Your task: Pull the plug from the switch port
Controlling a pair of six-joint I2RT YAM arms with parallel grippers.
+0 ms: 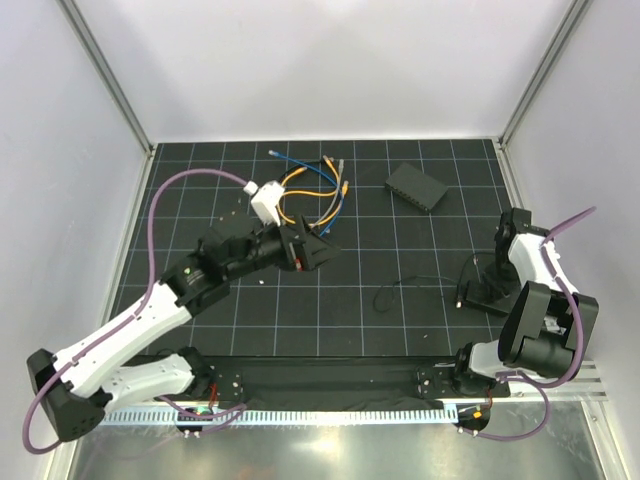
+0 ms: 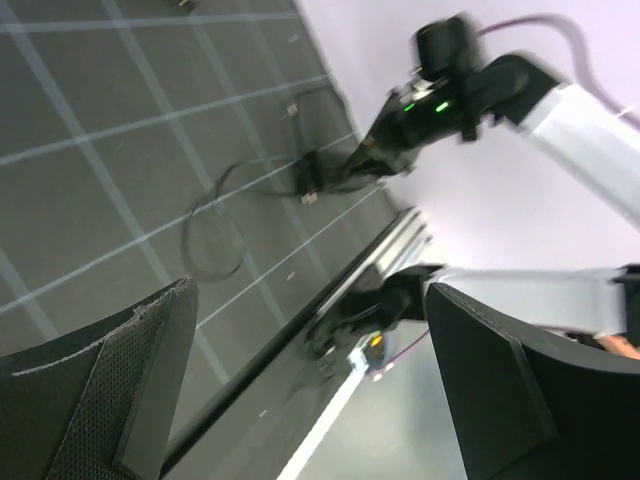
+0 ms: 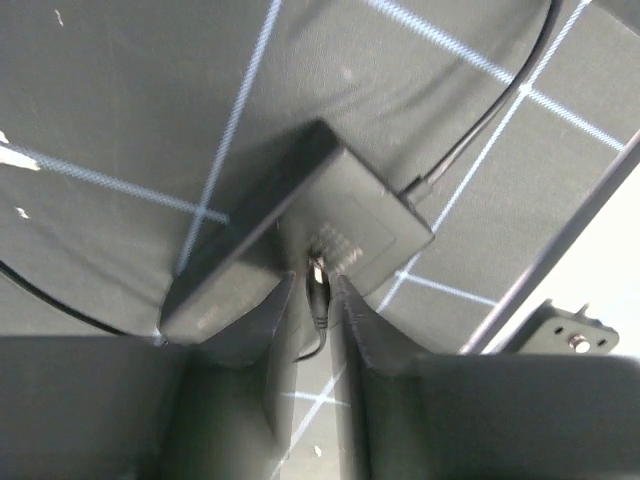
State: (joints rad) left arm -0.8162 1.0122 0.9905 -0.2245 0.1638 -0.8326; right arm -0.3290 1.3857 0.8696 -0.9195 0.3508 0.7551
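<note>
Here, the right gripper is pinched on a loose plug above the switch, which lies flat near the tabletop's right edge, the plug already out of any port. The left gripper hangs spread and empty, well in from the left edge.

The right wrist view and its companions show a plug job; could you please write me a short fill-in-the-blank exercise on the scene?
1. The right gripper closes on a loose plug above a ____ box.
2. The left gripper is open and holds ____.
3. The orange and blue wires lie nearer the ____ gripper.
Missing words: black; nothing; left.
</note>
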